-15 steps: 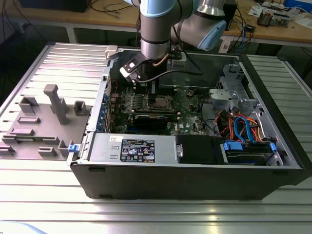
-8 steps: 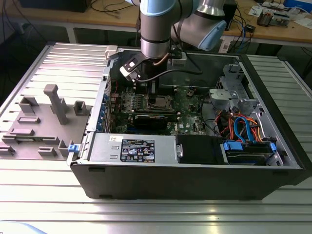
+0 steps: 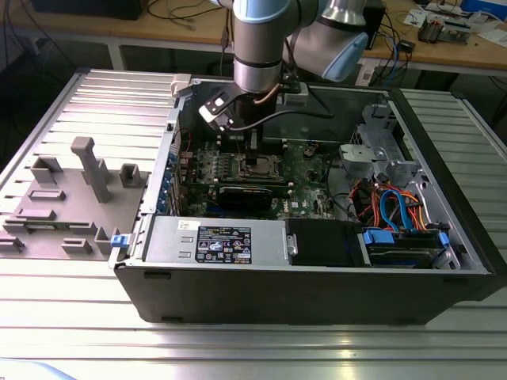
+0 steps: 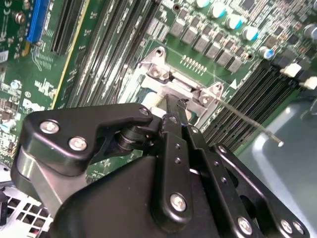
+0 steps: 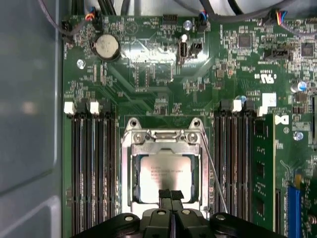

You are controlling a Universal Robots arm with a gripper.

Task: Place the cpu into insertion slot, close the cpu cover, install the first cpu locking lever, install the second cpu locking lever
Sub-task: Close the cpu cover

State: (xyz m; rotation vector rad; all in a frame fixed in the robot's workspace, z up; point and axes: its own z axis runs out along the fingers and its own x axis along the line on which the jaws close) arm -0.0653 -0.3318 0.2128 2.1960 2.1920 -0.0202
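cpu's in, cover's down, lever looks unlatched
the cpu (image 5: 166, 176) sits flat in the insertion slot (image 3: 269, 166) with the cpu cover (image 5: 166, 145) lying over it, chip face showing through the window. the gripper (image 5: 171, 195) has its jaws pressed together on nothing, tip at the cover's edge, i'd guess so it works as one thin poker. a wire lever (image 5: 213, 173) slants free beside the socket. in the exterior view the graphics card (image 3: 252, 195) is at 6 o'clock from the socket
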